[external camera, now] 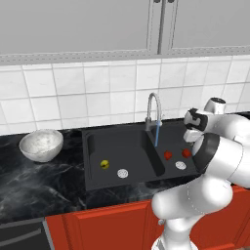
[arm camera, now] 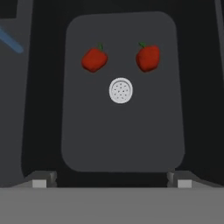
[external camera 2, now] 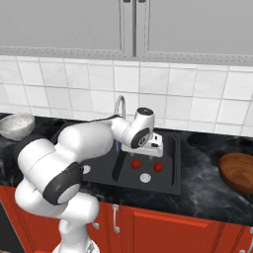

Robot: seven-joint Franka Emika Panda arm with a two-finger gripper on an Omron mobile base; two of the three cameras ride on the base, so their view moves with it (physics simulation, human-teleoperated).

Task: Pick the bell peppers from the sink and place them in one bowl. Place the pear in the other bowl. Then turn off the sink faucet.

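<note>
Two red bell peppers lie in the right basin of the black sink, just beyond its silver drain disc. From the base views the peppers sit side by side. The yellow pear rests in the left basin. My gripper hangs open above the right basin, pointing down, with nothing between its fingertips. It hovers over the peppers. The faucet pours a blue stream. A white speckled bowl stands on the counter at the left.
A brown wooden round dish sits on the dark marble counter to the right of the sink. Tiled wall and cabinets rise behind the faucet. Red cabinet fronts run below the counter edge.
</note>
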